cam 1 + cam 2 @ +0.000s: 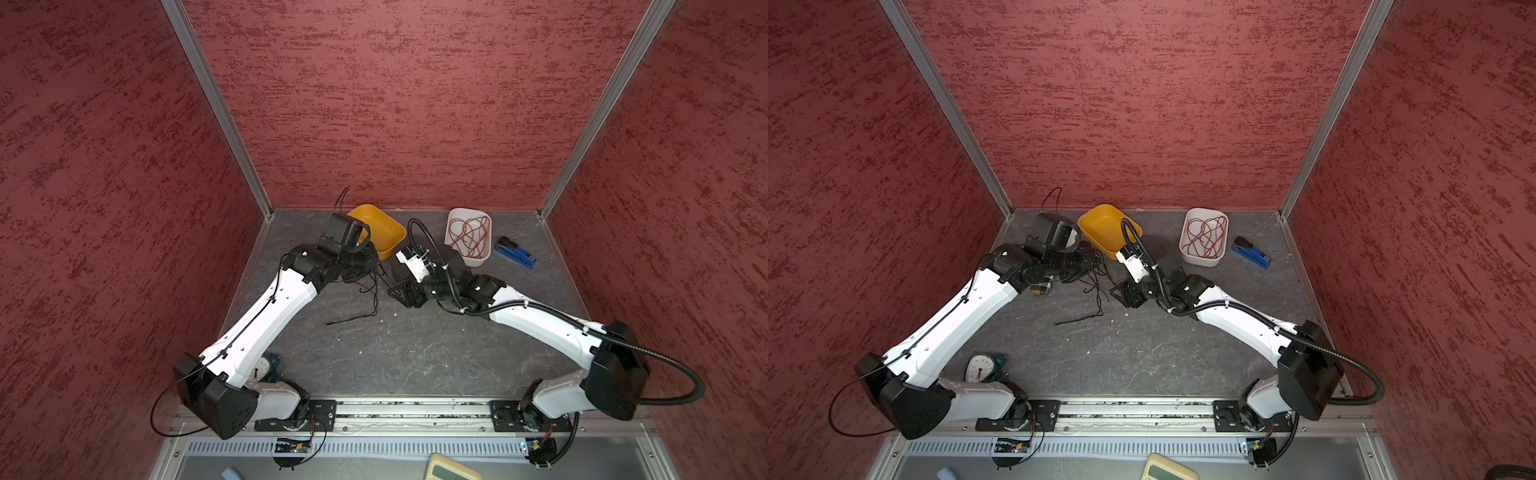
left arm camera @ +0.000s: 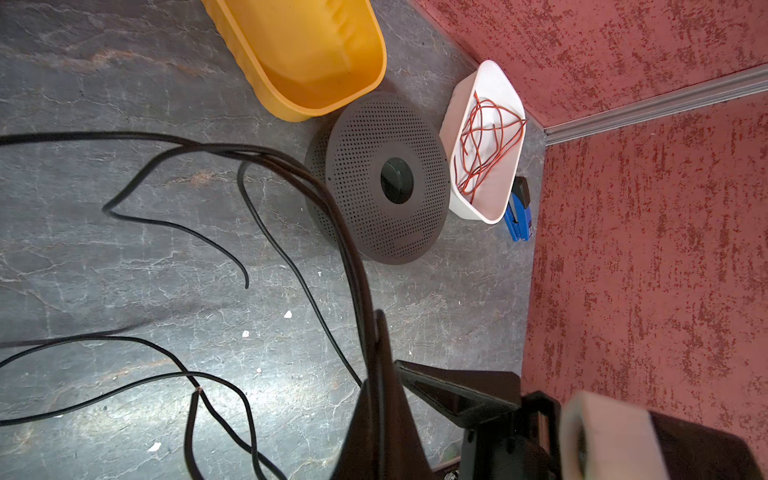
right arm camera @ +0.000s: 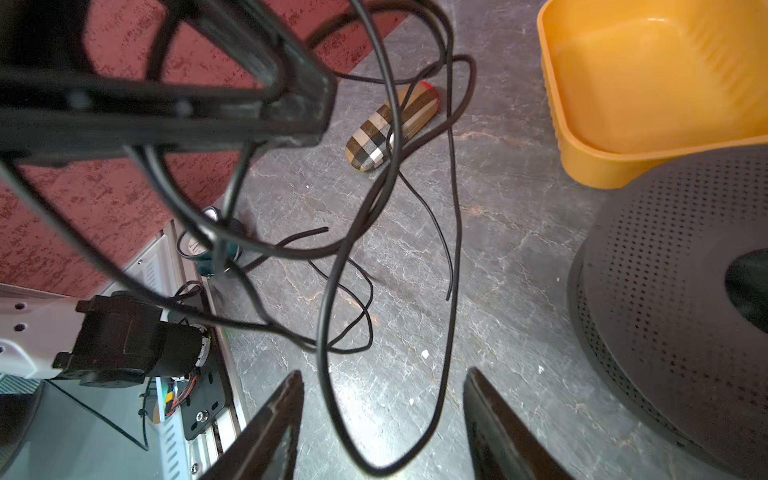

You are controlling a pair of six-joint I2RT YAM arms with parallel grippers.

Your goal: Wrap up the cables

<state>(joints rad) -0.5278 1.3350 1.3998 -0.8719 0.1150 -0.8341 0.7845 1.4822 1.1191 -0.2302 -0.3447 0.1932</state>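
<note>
Thin black cable point(image 2: 360, 270) hangs in loose loops from the left gripper point(image 2: 379, 332), whose fingers are pressed together on a bundle of its strands. It trails onto the dark marbled surface point(image 1: 415, 353), which is bare toward its near edge. The right gripper point(image 3: 384, 372) holds its fingers apart, one loop hanging between them. The grey perforated spool point(image 2: 374, 216) stands close between the yellow plastic tub point(image 2: 316, 62) and the white tray point(image 2: 469, 212), mostly hidden under the right arm point(image 1: 540, 324) in both top views.
</note>
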